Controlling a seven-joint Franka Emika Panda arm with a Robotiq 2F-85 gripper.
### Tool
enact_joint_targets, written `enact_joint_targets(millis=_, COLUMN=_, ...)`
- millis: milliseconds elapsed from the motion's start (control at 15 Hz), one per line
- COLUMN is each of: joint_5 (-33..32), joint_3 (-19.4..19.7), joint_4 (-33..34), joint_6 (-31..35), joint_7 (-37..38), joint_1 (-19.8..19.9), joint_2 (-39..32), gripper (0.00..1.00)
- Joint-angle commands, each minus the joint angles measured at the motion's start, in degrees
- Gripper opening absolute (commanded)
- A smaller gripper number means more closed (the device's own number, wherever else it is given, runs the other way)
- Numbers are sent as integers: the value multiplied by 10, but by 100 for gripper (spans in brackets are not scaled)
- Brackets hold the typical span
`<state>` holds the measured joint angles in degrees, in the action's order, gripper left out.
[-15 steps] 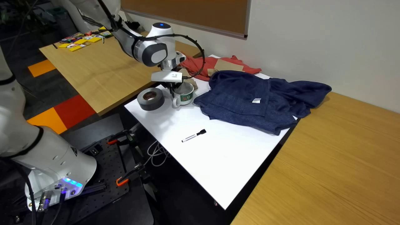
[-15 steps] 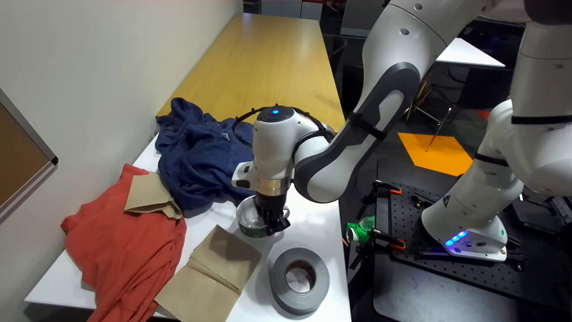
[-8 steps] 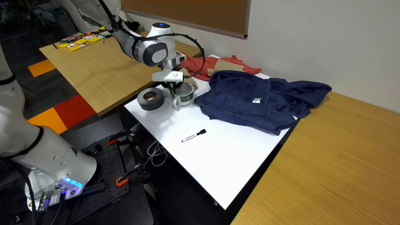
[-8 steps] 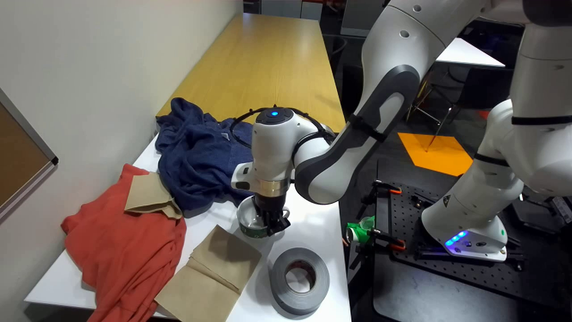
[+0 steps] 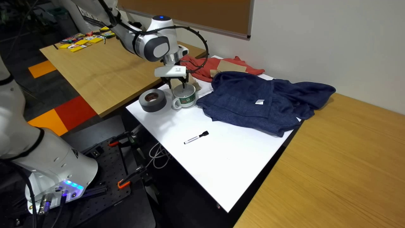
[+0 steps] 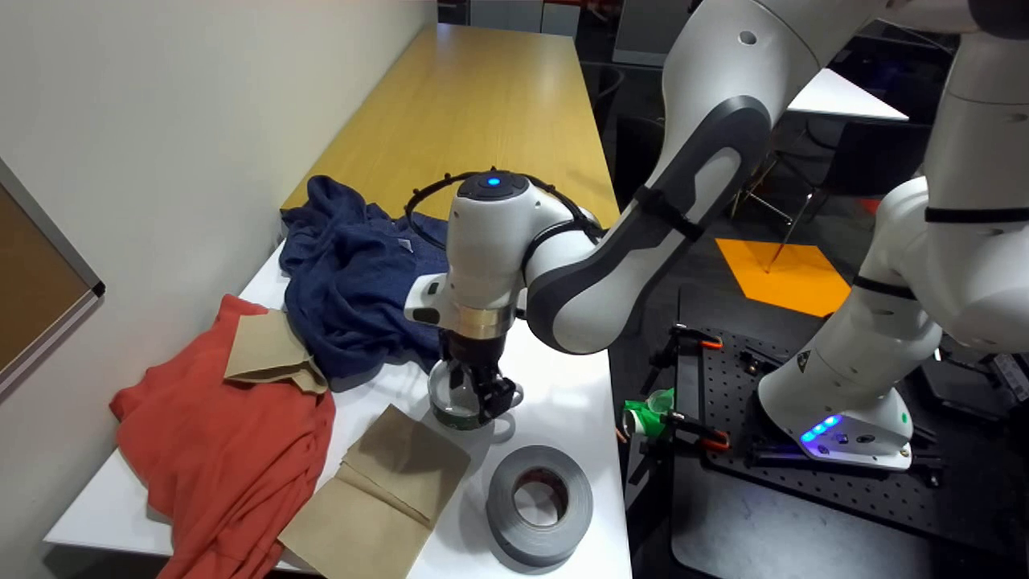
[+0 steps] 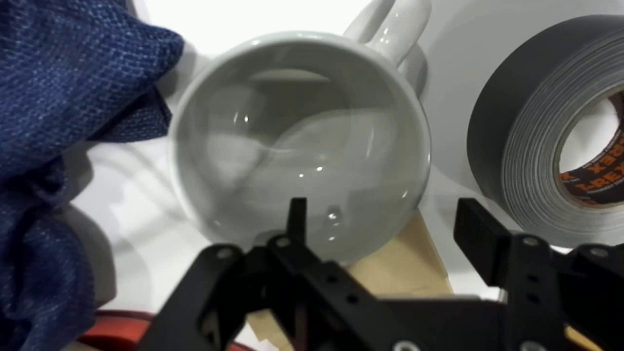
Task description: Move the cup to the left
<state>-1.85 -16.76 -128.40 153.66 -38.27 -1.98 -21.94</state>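
The cup (image 5: 186,99), whitish-grey with a green printed band and a handle, stands upright on the white table. Seen from the wrist, the cup (image 7: 292,131) shows its inside, its handle pointing to the upper right. My gripper (image 7: 385,219) is spread wide just above it. One finger (image 7: 296,217) overlaps the cup's opening, while the opposite one stands outside the rim, between cup and tape. Nothing is held. In an exterior view the gripper (image 6: 486,400) covers part of the cup (image 6: 457,416).
A grey tape roll (image 5: 152,100) lies close beside the cup. Navy cloth (image 5: 250,98) is on the cup's opposite side. Brown paper (image 6: 406,450) and red cloth (image 6: 225,434) lie near the cup too. A marker (image 5: 196,137) rests farther along the white table (image 5: 218,164).
Earlier the jaws were closed at the cup's wall near the handle. They have since opened and the arm has risen a little. The cup has shifted only slightly.
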Motion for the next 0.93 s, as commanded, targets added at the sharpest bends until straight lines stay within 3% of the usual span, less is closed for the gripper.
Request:
enact_joint_targets(millis=0, joint_5=9, joint_3=-1, joint_4=-16, joint_6=-29, joint_7=18, joint_1=2, joint_2=59, gripper=100)
enact_joint_targets(millis=600, joint_5=37, joint_3=9, joint_4=-22, joint_6=-55, joint_7=4, joint_1=-4, joint_2=124, gripper=100)
enact_joint_targets(millis=867, joint_5=28, joint_3=12, joint_4=-4, joint_6=-40, joint_7=4, joint_1=-11, joint_2=94, gripper=100)
